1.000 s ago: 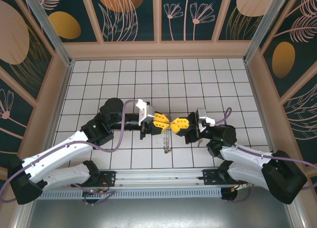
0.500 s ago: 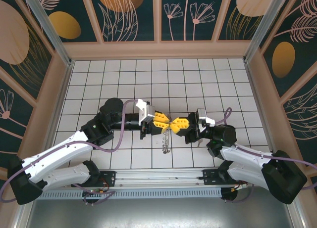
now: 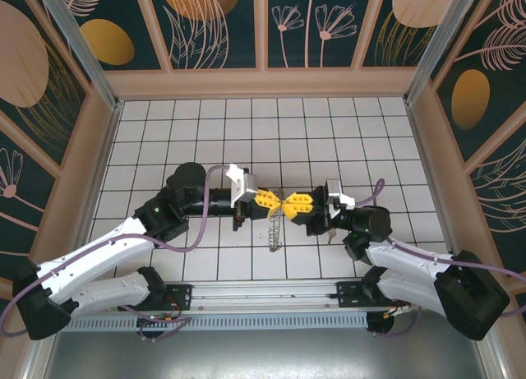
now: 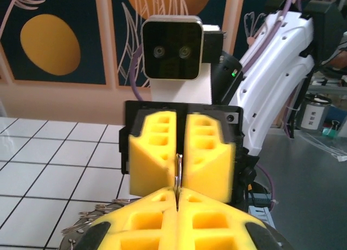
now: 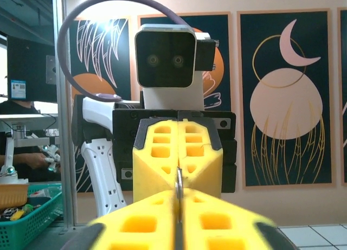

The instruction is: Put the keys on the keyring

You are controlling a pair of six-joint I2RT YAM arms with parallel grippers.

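Meeting tip to tip over the middle of the white tiled bench (image 3: 189, 132), the left fingers (image 3: 278, 202) reach toward 3 o'clock and the right fingers (image 3: 290, 204) reach toward 9 o'clock in the top view. The keyring (image 3: 275, 229) hangs from that meeting point toward 6 o'clock as a thin coiled loop, and its low end is well above the tiles.

In the left wrist view, the left fingers (image 4: 177, 209) are pressed together at 6 o'clock. A sliver of the keyring (image 4: 177, 177) wire stands upright in their seam, so they hold the ring. Straight ahead, the right fingers (image 4: 179, 158) face the camera, slightly blurred, standing narrow with the same wire in their slit.

In the right wrist view, the right fingers (image 5: 177, 220) sit at 6 o'clock with a thin dark slit around the wire (image 5: 178, 189). I cannot tell whether they pinch it. The left fingers (image 5: 178, 163) beyond are closed flat together.
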